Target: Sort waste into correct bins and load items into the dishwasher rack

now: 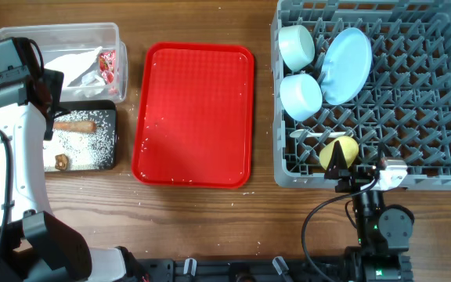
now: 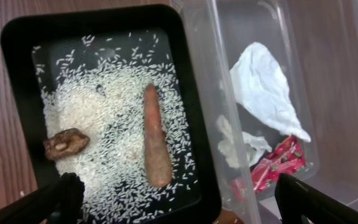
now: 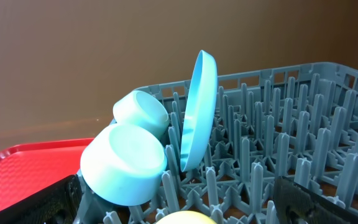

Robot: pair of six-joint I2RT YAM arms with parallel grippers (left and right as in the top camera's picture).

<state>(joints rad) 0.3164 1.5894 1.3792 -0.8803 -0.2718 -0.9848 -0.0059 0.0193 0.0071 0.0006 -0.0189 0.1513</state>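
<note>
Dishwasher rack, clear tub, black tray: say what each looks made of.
Dishwasher rack: likely moulded plastic, matte grey; one-piece lattice and pegs, no metal glint.
Clear tub: probably thin plastic, glossy; see-through walls with rounded corners.
Black tray: seemingly plastic, smooth with slight sheen; rounded moulded rim.

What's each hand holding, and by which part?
Nothing. Left hand open near the black tray; right hand open at the rack, clear of the yellow cup.

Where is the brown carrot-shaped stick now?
The stick lies far left in the overhead view, on rice in the black tray, beside the clear tub.
</note>
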